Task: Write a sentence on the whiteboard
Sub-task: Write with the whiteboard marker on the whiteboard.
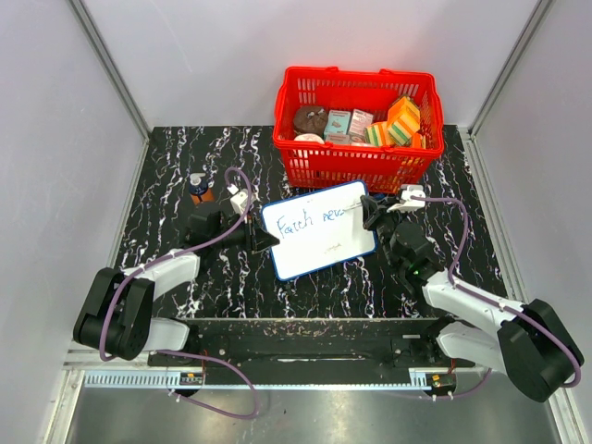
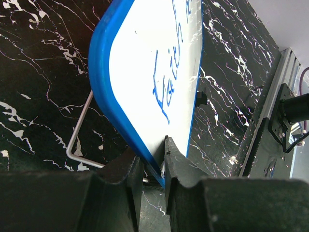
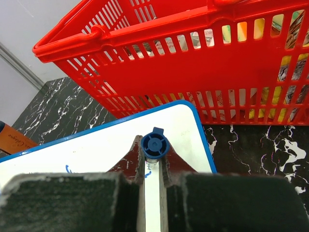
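The whiteboard point(image 1: 319, 231), white with a thin blue frame, stands tilted in the middle of the table in front of the red basket. It bears blue handwriting point(image 1: 310, 222) that reads about "Faith nev". My left gripper point(image 1: 262, 238) is shut on the board's left edge; the left wrist view shows the blue frame point(image 2: 108, 96) pinched between my fingers point(image 2: 181, 159). My right gripper point(image 1: 370, 211) is shut on a blue marker point(image 3: 154, 144), seen end-on in the right wrist view, held over the board's upper right part point(image 3: 111, 145).
The red basket point(image 1: 356, 171) with packets and sponges stands right behind the board. A small bottle point(image 1: 199, 187) stands at the back left. The board's wire stand point(image 2: 79, 130) rests on the black marble table. A metal rail point(image 1: 305, 356) runs along the near edge.
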`<state>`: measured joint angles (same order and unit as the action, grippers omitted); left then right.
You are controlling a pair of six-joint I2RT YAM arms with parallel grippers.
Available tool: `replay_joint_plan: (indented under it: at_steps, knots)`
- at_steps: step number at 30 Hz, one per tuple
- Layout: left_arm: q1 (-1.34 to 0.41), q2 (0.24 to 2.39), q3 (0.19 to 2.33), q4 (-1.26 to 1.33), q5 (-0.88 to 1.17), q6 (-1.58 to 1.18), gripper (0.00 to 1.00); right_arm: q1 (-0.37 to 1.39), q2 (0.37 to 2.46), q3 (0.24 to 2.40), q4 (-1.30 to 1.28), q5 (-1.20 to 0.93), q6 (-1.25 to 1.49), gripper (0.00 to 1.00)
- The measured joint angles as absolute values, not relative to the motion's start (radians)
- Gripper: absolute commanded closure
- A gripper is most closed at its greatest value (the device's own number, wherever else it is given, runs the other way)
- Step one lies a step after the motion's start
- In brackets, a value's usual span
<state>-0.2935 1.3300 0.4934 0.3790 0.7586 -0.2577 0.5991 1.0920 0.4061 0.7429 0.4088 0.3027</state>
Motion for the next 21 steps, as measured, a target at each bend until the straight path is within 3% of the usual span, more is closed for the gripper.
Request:
replay_joint_plan:
  at_steps: [21]
  knots:
    - [-0.294, 1.33, 0.493, 0.379, 0.759, -0.257, 1.0, 0.599, 1.109, 0.406, 0.752, 0.357, 0.323, 1.0]
